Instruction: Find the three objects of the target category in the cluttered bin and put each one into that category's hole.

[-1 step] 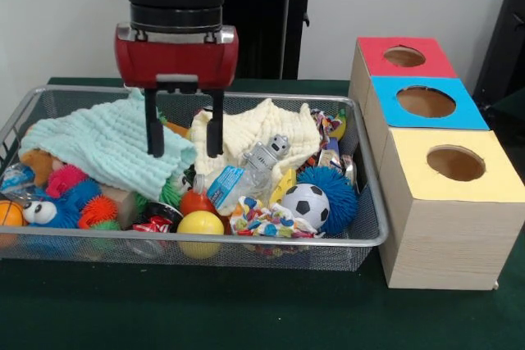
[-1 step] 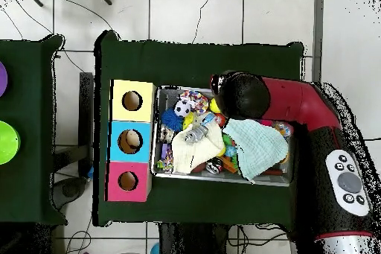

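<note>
The target category is not given, so we cannot name the three objects; candidates lie in the wire bin (image 1: 371, 234) on the desk (image 1: 246, 309), much of it buried under two cloths. Visible items: a mint cloth (image 1: 107, 149) over the left half, a cream cloth (image 1: 262, 129) at the centre rear, a grey toy robot (image 1: 264, 156) on top of it, a soccer ball (image 1: 305, 205), a blue spiky ball (image 1: 338, 190), a yellow ball (image 1: 200, 225) and an orange-red ball (image 1: 195, 202) near the front wall. The end effector (image 1: 185, 149) hangs over the front part of the bin, fingers (image 1: 154, 133) parted wide and holding nothing — tips well above cloth level. The box with three holes sits just beside the bin: red hole (image 1: 404, 56), blue hole (image 1: 426, 102), yellow hole (image 1: 456, 163). Judgement: this is the search phase, nothing sorted yet. To do it well we would pinch one cloth at its edge and drag it aside rather than lift it straight up — that exposes what lies beneath without scattering the small toys. Risk: the cloth snags the toy robot or carries items over the low wall.
</note>
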Controlling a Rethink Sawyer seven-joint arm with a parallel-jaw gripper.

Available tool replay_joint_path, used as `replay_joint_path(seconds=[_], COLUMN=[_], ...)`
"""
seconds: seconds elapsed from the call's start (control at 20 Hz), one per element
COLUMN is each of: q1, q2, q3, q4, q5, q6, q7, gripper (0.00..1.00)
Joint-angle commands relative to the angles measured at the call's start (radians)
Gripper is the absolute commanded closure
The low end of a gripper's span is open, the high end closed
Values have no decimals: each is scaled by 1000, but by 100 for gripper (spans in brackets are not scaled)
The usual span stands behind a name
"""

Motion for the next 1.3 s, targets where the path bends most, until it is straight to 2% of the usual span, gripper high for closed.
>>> replay_joint_path(seconds=[0.05, 0.35, 0.55, 0.9, 1.3], q1=[-50, -26, -33, -51, -83], q2=[91, 139, 163, 195, 229], q3=[121, 78, 82, 99, 135], q4=[48, -9, -21, -20, 0], q5=[-45, -116, -139, -140, -127], q6=[114, 201, 211, 244, 220], q7=[-245, -274, -277, -260, -255], gripper=[0, 0, 0, 0, 0])
